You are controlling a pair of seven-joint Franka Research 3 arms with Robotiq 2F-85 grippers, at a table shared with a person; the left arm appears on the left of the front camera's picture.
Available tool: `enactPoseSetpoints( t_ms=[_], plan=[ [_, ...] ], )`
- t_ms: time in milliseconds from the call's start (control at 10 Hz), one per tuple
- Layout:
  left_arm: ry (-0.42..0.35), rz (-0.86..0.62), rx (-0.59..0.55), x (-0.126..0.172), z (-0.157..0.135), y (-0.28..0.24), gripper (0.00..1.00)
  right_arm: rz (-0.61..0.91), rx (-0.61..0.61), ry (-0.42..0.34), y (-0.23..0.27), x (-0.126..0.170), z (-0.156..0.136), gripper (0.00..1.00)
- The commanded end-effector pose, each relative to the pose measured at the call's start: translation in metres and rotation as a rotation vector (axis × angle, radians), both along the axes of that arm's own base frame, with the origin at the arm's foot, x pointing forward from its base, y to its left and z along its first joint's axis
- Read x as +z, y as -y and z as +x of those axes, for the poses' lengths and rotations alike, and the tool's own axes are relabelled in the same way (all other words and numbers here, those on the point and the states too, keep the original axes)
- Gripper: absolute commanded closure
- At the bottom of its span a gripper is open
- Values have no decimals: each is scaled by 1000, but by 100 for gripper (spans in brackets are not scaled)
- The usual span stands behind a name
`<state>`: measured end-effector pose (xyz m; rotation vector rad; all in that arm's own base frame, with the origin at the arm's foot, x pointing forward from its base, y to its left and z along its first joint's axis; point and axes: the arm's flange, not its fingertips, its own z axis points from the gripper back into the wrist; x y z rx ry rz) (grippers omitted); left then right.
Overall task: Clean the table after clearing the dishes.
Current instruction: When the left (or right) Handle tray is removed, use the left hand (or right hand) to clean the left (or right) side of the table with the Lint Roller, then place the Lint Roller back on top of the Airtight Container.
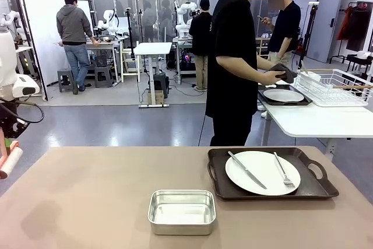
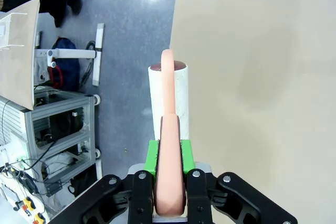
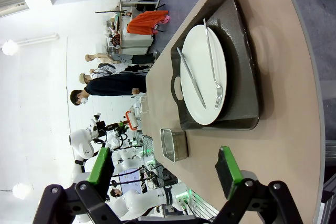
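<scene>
Plate [image 1: 262, 164] with knife [image 1: 247, 170] and fork [image 1: 284, 174] lies on the brown tray [image 1: 315, 188], at the right side of the table [image 1: 87, 190], near a steel pan [image 1: 182, 211]. The left gripper [image 2: 169, 153] is clamped on the pink handle of the roller [image 2: 157, 98], just beside the table's edge. The right gripper [image 3: 165, 169] hangs with its jaws wide apart, holding nothing. A person [image 1: 233, 56] at the white table [image 1: 315, 122] holds a dark thing, perhaps a cloth.

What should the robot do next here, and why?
Probably lower the open right gripper to a handle of the tray and clear it: with its plate, it sits on the table, so rolling should wait, though the left gripper holds the roller.
</scene>
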<state>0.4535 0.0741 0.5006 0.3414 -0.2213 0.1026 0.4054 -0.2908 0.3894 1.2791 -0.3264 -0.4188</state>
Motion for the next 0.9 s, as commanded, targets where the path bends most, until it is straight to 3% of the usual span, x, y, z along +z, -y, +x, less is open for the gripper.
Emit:
enactPoseSetpoints(
  t_ms=[0,800],
  plan=[
    [5,14,-4,3,-1,-2,79,0,-1,4,-1,3,-2,0],
    [5,14,-4,3,-1,-2,79,0,-1,4,-1,3,-2,0]
  ],
)
